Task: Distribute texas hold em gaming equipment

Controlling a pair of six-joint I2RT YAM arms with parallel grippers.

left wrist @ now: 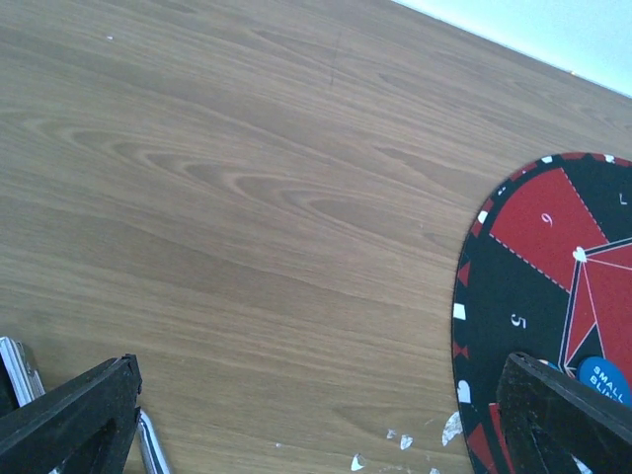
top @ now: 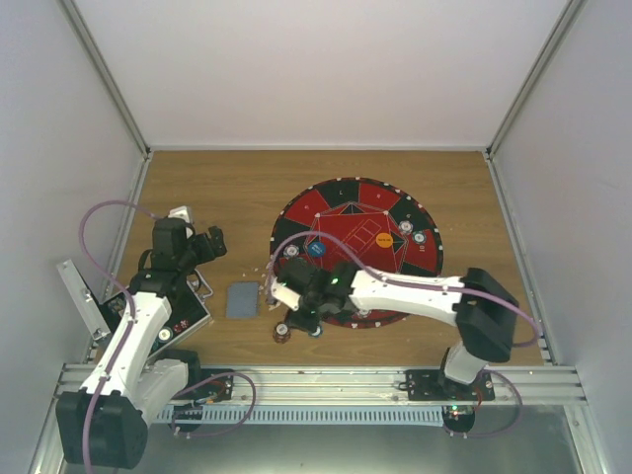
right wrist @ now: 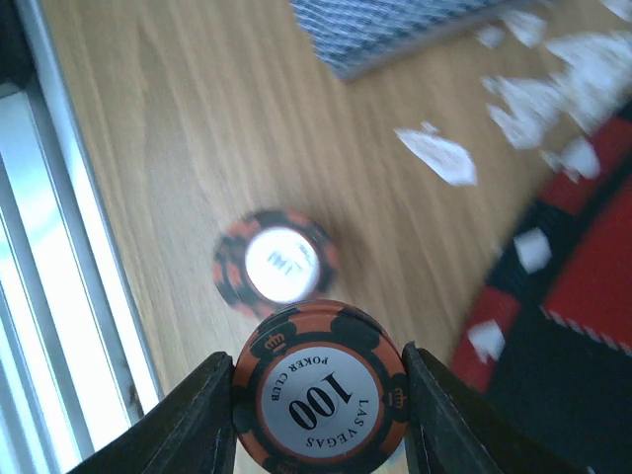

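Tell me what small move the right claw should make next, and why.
Likely raise the right claw a little, straight up: it grips the 100 chip by its rim, a second chip lies on the table just beyond, and the mat is close by.

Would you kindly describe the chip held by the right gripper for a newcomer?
Find the round red-and-black mat; the right gripper hangs off its near-left edge. Clamped there is a red-and-black chip marked 100, unlike the similar chip lying loose on the wood.
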